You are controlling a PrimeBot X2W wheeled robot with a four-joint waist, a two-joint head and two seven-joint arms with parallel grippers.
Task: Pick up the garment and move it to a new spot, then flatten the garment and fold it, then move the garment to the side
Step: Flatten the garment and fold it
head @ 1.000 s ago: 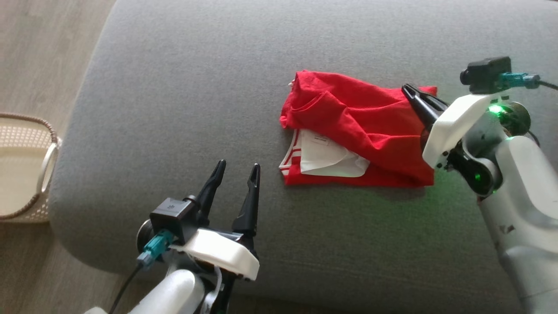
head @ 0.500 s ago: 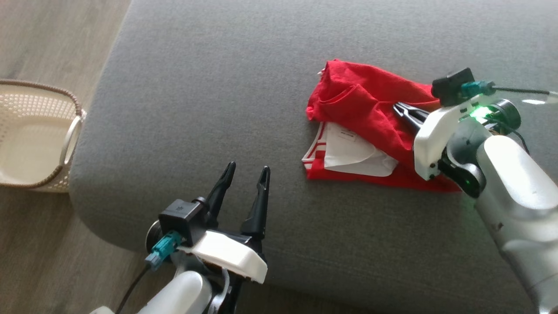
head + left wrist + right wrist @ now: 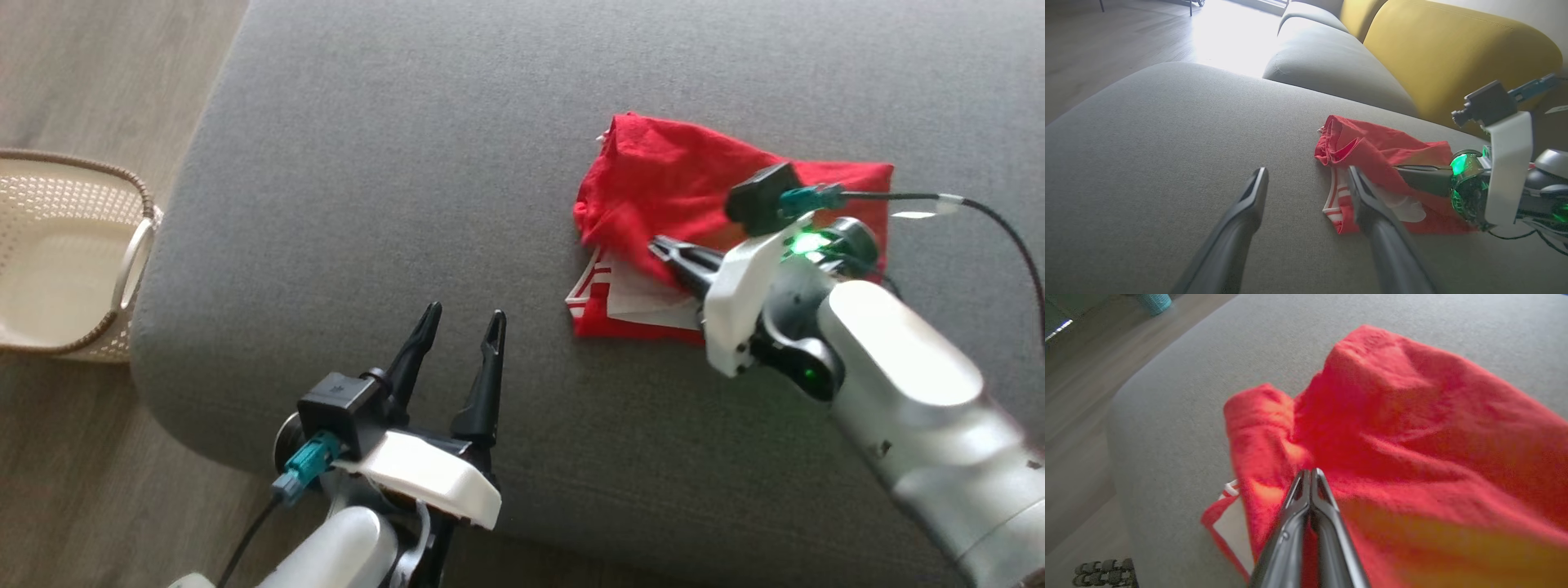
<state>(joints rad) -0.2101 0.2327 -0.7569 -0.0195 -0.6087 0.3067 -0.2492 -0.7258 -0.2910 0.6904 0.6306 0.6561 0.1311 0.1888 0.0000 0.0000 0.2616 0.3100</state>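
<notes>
The red garment (image 3: 661, 171) lies crumpled on the grey sofa seat (image 3: 392, 163), with a white inner panel and striped trim (image 3: 624, 298) at its near left corner. My right gripper (image 3: 657, 243) is shut, its fingers lying low across the garment's middle and pointing left; I see no fabric pinched between them. In the right wrist view the closed tips (image 3: 1310, 471) rest over the red cloth (image 3: 1412, 416). My left gripper (image 3: 465, 312) stands open near the seat's front edge, apart from the garment, which shows beyond its right finger in the left wrist view (image 3: 1372, 147).
A cream woven basket (image 3: 65, 245) stands on the wooden floor left of the sofa. Yellow back cushions (image 3: 1445, 49) rise behind the seat. Bare grey seat stretches left of the garment.
The head camera shifted early on. My shut right gripper has swept from the garment's right edge leftward over its middle. The garment's far right corner is now uncovered. The left gripper stayed put.
</notes>
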